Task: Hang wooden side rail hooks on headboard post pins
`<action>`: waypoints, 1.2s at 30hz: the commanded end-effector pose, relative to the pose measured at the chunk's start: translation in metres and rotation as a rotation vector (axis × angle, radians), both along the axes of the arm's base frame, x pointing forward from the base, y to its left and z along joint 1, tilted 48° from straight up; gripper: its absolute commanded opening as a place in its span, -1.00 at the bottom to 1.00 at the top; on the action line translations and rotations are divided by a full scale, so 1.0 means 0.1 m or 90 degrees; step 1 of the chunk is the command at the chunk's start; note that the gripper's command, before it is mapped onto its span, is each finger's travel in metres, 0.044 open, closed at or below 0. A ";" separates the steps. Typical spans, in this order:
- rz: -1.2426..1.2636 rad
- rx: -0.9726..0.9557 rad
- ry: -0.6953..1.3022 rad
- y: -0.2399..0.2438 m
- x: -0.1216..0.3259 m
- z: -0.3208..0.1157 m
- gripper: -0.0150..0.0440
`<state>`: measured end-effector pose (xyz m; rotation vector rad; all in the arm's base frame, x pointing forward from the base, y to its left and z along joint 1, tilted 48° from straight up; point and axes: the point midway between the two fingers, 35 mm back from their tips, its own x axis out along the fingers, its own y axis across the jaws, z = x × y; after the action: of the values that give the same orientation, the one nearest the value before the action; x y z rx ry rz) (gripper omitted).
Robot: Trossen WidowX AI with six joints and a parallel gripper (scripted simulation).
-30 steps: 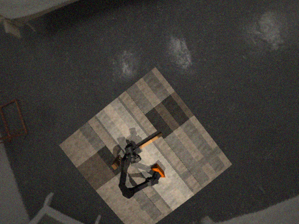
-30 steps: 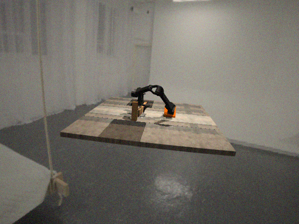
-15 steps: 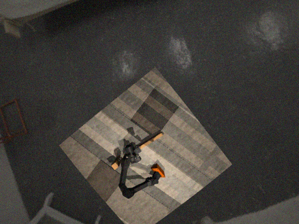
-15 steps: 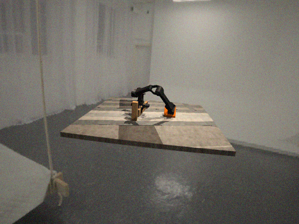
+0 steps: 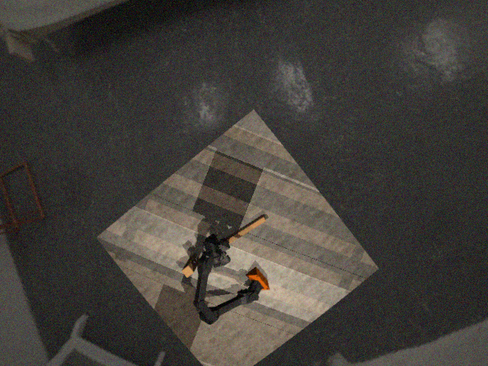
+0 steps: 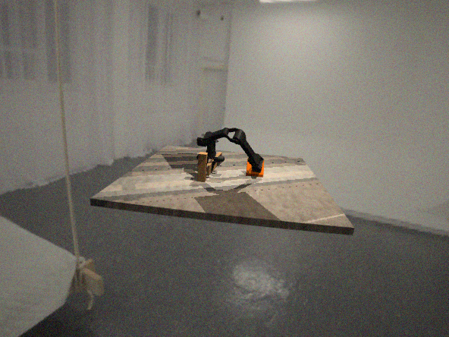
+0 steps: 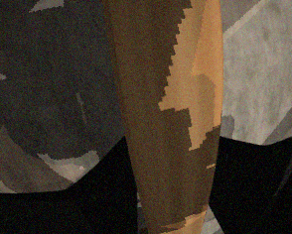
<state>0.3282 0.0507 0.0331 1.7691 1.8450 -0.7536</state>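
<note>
The wooden side rail [image 5: 248, 227] [image 7: 164, 59] runs diagonally away from the headboard post. My gripper [image 5: 217, 245] [image 7: 154, 135] is shut on the rail from above, with one black finger on each side of it in the wrist view. The headboard post [image 5: 188, 270] [image 6: 202, 168] stands upright on the table beyond the near end of the rail. The gripper and the arm hide the rail's near part in the top view. The hooks, pins and slot cannot be made out, nor whether the rail's near end touches the post.
The arm's orange base [image 5: 258, 279] [image 6: 250, 171] stands on the patterned table [image 5: 317, 301] [image 6: 299, 201], to the right of the post. The black arm [image 5: 202, 284] [image 6: 246, 147] bends over between base and rail. Shadows lie around the gripper.
</note>
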 end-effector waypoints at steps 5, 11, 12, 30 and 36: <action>0.038 0.005 -0.047 0.01 0.07 0.01 -0.49; 0.050 0.006 -0.060 0.01 0.10 0.01 -0.49; 0.050 0.006 -0.060 0.01 0.10 0.01 -0.49; 0.050 0.006 -0.061 0.02 0.18 0.01 -0.49; 0.050 0.006 -0.061 0.02 0.20 0.01 -0.49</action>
<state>0.3431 0.0524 0.0341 1.6973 1.8514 -0.6434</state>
